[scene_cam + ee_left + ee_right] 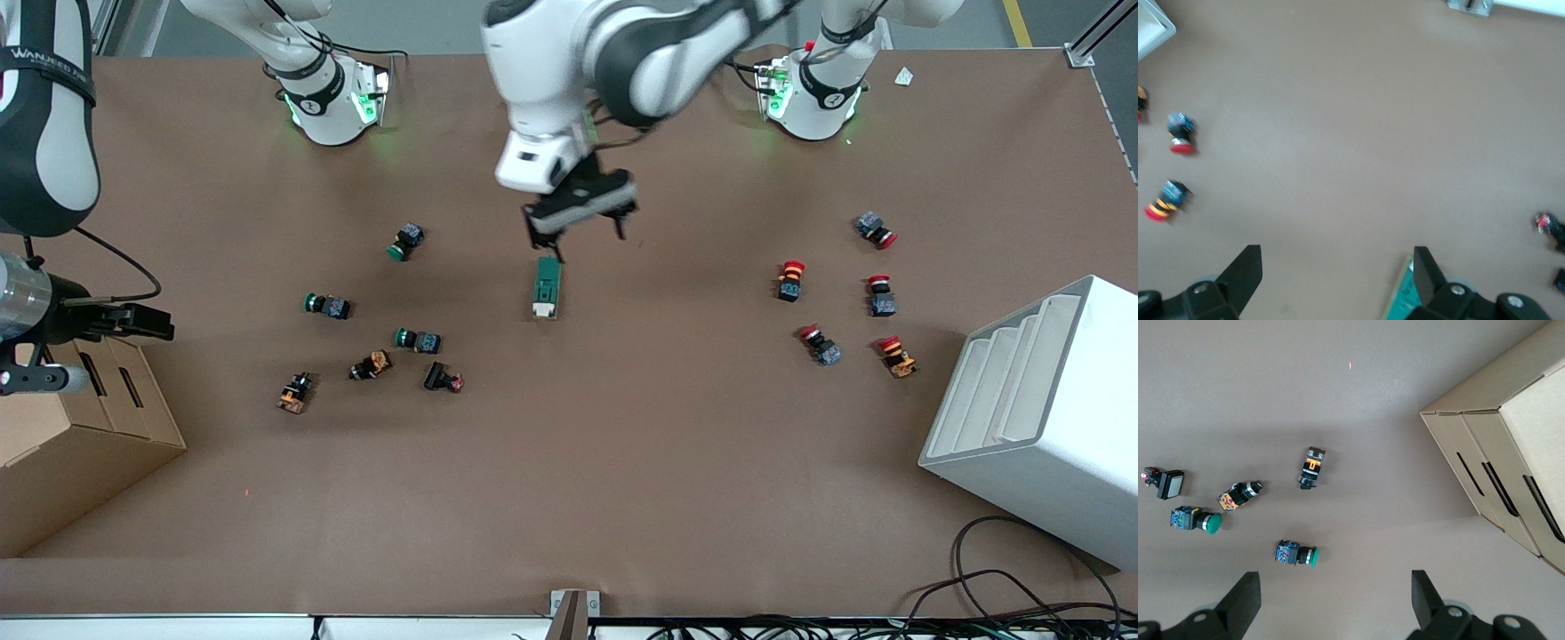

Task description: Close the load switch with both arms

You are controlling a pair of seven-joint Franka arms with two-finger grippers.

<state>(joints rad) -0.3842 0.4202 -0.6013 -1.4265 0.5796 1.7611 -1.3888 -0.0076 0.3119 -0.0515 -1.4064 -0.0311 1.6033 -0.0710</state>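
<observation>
Left black two-finger gripper (578, 233) wide open, empty, hovering well above the dark-green oblong load switch (546, 288); one fingertip (1426, 268) over its end. Right gripper (1336, 600) open, empty, waiting beside the cardboard box (80, 427).

The load switch (546, 287), a dark-green oblong block with a cream end, lies flat well below the left gripper (578, 233).

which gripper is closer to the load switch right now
Left. The left gripper, fingers open, hangs well above the load switch. The right gripper, also open, waits over the cardboard box at the right arm's end.
</observation>
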